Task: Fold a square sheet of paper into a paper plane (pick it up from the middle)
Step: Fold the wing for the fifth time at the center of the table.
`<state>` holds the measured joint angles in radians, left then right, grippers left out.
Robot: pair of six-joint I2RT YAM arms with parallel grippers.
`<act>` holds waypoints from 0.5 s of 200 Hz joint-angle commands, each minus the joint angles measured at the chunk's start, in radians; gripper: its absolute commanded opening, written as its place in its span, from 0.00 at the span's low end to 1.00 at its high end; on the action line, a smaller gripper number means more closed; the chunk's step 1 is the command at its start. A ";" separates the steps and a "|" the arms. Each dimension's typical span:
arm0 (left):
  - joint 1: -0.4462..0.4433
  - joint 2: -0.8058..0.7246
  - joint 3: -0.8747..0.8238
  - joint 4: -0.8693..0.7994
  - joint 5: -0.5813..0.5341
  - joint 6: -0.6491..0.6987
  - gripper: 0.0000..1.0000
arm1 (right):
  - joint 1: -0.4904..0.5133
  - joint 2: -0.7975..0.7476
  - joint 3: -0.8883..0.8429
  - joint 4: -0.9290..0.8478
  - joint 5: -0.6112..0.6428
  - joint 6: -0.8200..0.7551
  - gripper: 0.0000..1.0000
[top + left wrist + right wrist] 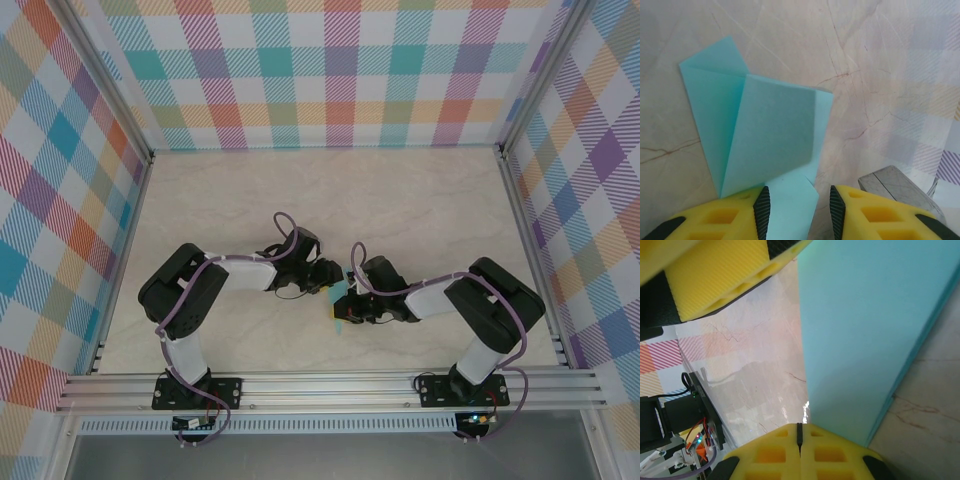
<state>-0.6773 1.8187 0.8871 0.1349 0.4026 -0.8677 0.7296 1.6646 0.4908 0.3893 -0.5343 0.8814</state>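
Paper plane point(765, 130) inside parted left hand point(796, 201)

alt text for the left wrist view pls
A light cyan paper, partly folded with one flap lying over another, shows against a marble table. The left gripper sits at the bottom edge, its yellow fingers apart on either side of the paper's near end.

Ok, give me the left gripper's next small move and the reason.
Probably close the left gripper on the near corner of the paper plane: its jaws stand open on either side of that corner, while the right gripper is shut at the paper's edge.
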 commanded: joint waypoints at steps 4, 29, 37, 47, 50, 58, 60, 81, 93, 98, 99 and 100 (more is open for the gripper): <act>0.055 0.031 -0.015 0.067 -0.137 -0.026 0.41 | 0.013 0.033 -0.049 -0.239 0.058 -0.004 0.00; 0.055 0.038 -0.006 0.061 -0.143 -0.064 0.43 | 0.012 0.043 -0.035 -0.259 0.049 -0.020 0.00; 0.055 0.036 0.001 0.057 -0.148 -0.070 0.44 | 0.013 0.043 -0.033 -0.272 0.054 -0.024 0.00; 0.055 0.032 0.009 0.046 -0.160 -0.073 0.44 | 0.013 0.041 -0.037 -0.276 0.058 -0.026 0.00; 0.055 0.031 0.010 0.044 -0.165 -0.073 0.44 | 0.012 0.039 -0.040 -0.276 0.059 -0.027 0.00; 0.055 0.028 0.016 0.039 -0.170 -0.072 0.45 | 0.013 0.039 -0.044 -0.275 0.059 -0.024 0.00; 0.055 0.028 0.016 0.040 -0.173 -0.072 0.45 | 0.013 0.039 -0.045 -0.274 0.059 -0.025 0.00; 0.055 0.034 0.032 0.044 -0.174 -0.071 0.45 | 0.012 0.038 -0.054 -0.265 0.057 -0.022 0.00; 0.055 0.040 0.041 0.047 -0.178 -0.074 0.46 | 0.013 0.038 -0.055 -0.265 0.055 -0.026 0.00; 0.055 0.043 0.044 0.050 -0.181 -0.073 0.46 | 0.011 0.037 -0.055 -0.265 0.055 -0.027 0.00; 0.055 0.043 0.044 0.051 -0.181 -0.074 0.46 | 0.011 0.037 -0.056 -0.265 0.055 -0.027 0.00; 0.055 0.043 0.045 0.052 -0.181 -0.074 0.46 | 0.011 0.037 -0.054 -0.266 0.056 -0.028 0.00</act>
<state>-0.6754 1.8244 0.8978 0.1551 0.3786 -0.9527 0.7315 1.6634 0.5041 0.3553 -0.5312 0.8761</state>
